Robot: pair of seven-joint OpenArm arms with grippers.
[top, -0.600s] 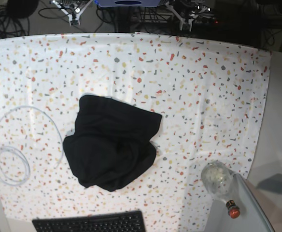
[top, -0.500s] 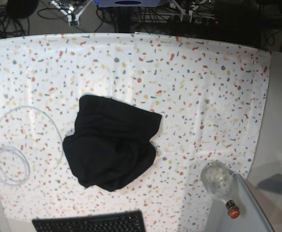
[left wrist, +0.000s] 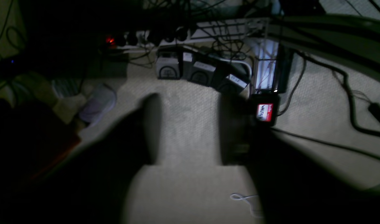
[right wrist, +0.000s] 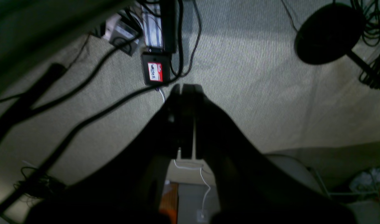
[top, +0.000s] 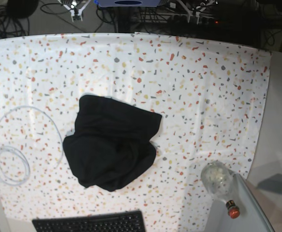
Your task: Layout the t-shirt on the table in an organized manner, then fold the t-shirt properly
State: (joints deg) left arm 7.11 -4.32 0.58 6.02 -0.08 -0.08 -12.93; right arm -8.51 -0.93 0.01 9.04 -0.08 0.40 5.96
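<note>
In the base view we see the t-shirt lying bunched in a dark heap a little left of centre in the frame, resting on the table and touched by neither arm. A thin white cable loops on the cloth at the left edge, reaching right up to the shirt, and a black keyboard sits along the bottom edge just below it. At the lower right a clear bottle with a red cap lies at the corner of the cloth. Our left wrist view shows the left gripper over carpet and cables, its two dark fingers standing apart with bare floor between them and nothing held. In the right wrist view the right gripper points at the floor with its jaws pressed together, empty, beside a small red-and-white name tag at upper left of centre.
</note>
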